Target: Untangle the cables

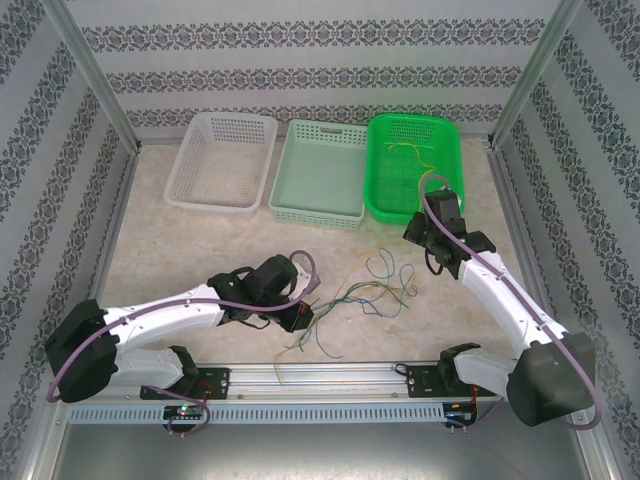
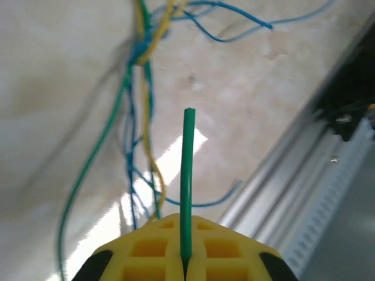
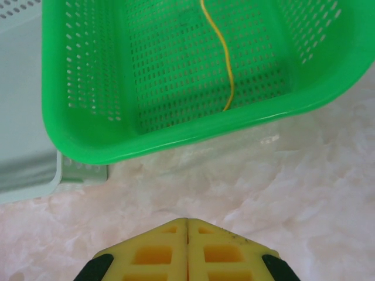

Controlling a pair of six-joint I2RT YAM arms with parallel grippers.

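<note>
- One yellow cable [image 3: 225, 58] lies alone in the green basket [image 3: 176, 140], far right. That one looks sorted.
- The white basket [image 1: 210, 200] at far left and the pale green basket [image 1: 315, 215] in the middle hold nothing that I can make out.
- The rest of the cables [image 1: 372, 290], blue, yellow and green, sit knotted together on the bench [image 1: 170, 260] near its centre, so by my reckoning most of the job is left.
- The left tool [image 2: 186, 260] is clenched on a green cable [image 2: 188, 175], whose end pokes out past the fingers, just left of the tangle.
- The right tool [image 3: 187, 225] is clenched on nothing and hovers over bare bench just near of the green basket.
</note>
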